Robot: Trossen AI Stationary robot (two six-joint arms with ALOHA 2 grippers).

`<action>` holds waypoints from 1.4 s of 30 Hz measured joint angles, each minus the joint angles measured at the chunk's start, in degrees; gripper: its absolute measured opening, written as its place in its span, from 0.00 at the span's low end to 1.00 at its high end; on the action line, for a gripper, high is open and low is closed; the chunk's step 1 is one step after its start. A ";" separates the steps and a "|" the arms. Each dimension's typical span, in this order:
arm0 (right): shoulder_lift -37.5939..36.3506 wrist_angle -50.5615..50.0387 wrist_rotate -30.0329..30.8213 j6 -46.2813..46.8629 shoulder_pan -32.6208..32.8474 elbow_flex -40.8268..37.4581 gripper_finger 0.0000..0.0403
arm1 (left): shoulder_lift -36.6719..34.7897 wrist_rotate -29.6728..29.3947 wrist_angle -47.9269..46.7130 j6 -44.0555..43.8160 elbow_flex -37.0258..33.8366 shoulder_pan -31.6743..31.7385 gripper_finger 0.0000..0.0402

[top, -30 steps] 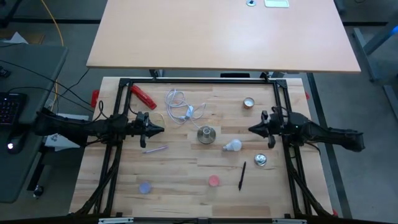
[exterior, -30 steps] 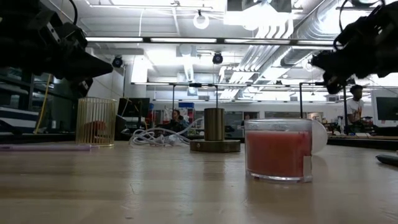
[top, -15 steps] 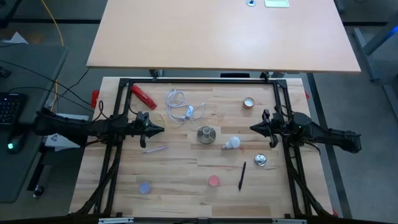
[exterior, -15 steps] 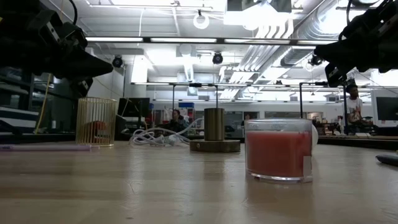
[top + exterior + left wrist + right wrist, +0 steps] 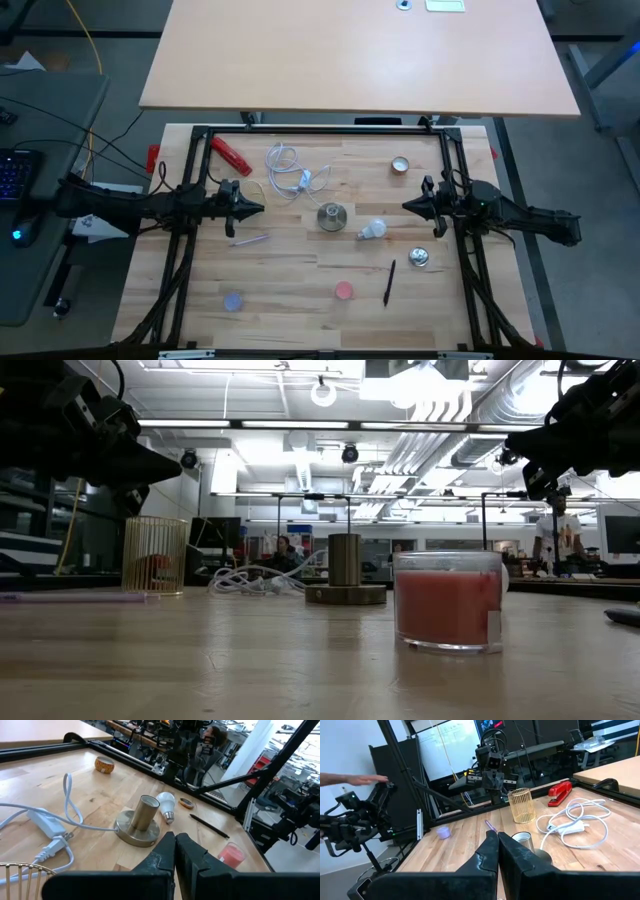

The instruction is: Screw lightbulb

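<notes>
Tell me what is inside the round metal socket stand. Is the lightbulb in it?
No. The socket stand shows an open top, and its inside is too dark to see. The lightbulb lies on the table beside its base.

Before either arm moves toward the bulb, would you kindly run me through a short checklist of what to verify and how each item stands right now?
1. Lightbulb free and lying on the table, beside the socket stand: ok.
2. Socket stand upright with its opening unobstructed: ok.
3. Left pincer empty: ok; shut, so not ok for grasping until opened.
4. Right pincer empty: ok; also shut, not ok for grasping.
5. Path from the right pincer to the lightbulb clear: ok, no object lies between them.
6. White cable clear of the socket stand: cannot tell; it runs close by the stand's base.
</notes>
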 joint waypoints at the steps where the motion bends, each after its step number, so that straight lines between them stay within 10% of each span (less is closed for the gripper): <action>1: 0.00 0.01 0.00 0.00 0.00 0.00 0.00 | 0.00 0.00 0.00 0.00 0.00 0.00 0.00; 10: 0.01 0.01 -0.02 0.00 0.00 0.00 0.00 | -12.59 -2.23 -15.16 5.08 0.02 -0.15 0.00; 20: 0.06 0.05 -0.11 -0.02 0.00 0.00 0.00 | -25.92 3.80 -17.62 46.10 0.13 0.58 0.00; 42: 0.08 0.05 -0.26 -0.02 0.00 0.00 0.00 | -25.73 4.64 -17.99 46.45 0.15 0.76 0.00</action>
